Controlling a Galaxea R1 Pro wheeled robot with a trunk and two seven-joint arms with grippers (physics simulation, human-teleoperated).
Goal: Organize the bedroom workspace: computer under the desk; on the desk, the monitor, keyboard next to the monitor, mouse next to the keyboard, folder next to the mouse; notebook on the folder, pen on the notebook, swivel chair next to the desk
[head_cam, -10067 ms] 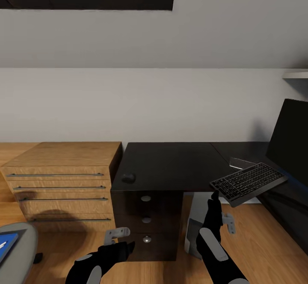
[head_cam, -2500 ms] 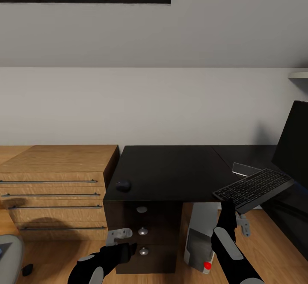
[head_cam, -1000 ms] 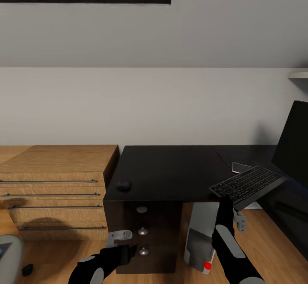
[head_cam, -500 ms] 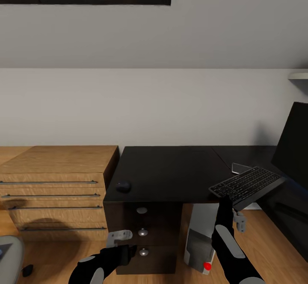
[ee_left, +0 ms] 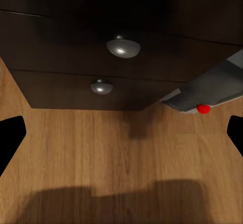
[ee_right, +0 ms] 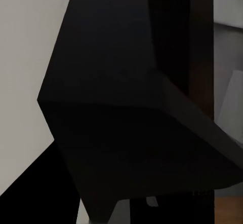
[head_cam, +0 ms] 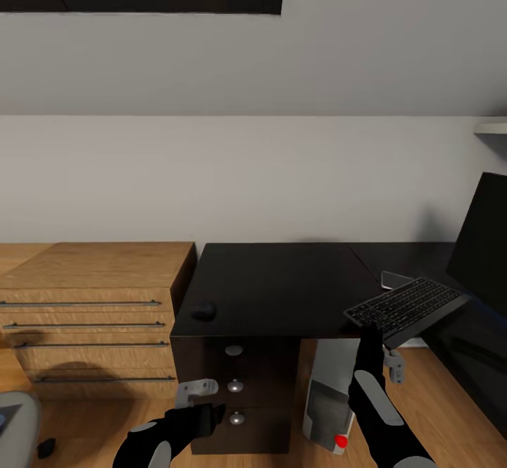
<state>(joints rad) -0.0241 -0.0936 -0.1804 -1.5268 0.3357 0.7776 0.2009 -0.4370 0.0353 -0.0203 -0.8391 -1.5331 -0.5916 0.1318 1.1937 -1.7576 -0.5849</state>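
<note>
Barely anything has shifted: the right pincer [head_cam: 369,332] still grips the keyboard [head_cam: 406,309] by its near corner, tilted above the bench [head_cam: 282,285] edge beside the monitor [head_cam: 483,239], ready for setting down. Left pincer [head_cam: 195,388] hangs open, idle, below the mouse [head_cam: 203,309].

My head camera looks forward and down from above the desk [head_cam: 282,285], well back, taking in its front edge and the wall behind. My left wrist camera sits low, close to the desk's drawers [ee_left: 121,46] and the floor, sharing them and the computer [ee_left: 212,84] with the head view. My right wrist camera faces roughly forward, very near a dark underside.
</note>
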